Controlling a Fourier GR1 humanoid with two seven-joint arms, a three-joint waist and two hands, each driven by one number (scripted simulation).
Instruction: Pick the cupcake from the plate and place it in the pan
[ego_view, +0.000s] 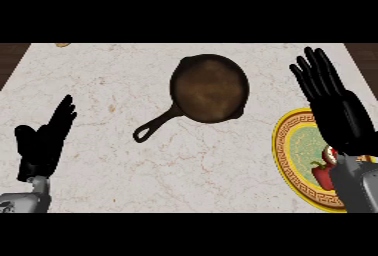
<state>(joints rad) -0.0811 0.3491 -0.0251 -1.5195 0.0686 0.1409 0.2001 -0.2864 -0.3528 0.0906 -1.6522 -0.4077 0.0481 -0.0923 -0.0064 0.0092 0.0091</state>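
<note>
Reaching hand: right hand (334, 102) is held over the plate (289, 150), fingers straight and spread, nothing grasped.
Resting hand: left hand (44, 137) is seen at the left edge, open, fingers up.
Cupcake: only a red-and-white piece (322, 172) is glimpsed on the plate beside the right forearm; whether it is the cupcake cannot be told.
Pan: dark skillet (210, 88) is set mid-counter, handle toward lower left.
Open room: bare marble counter (192, 165) lies between pan and plate.
Edge: plate is cut by the right border.

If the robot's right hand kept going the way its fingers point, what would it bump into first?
Probably nothing: the right hand points up and slightly left toward the counter's far edge, passing to the right of the pan. Its height is unclear.
</note>
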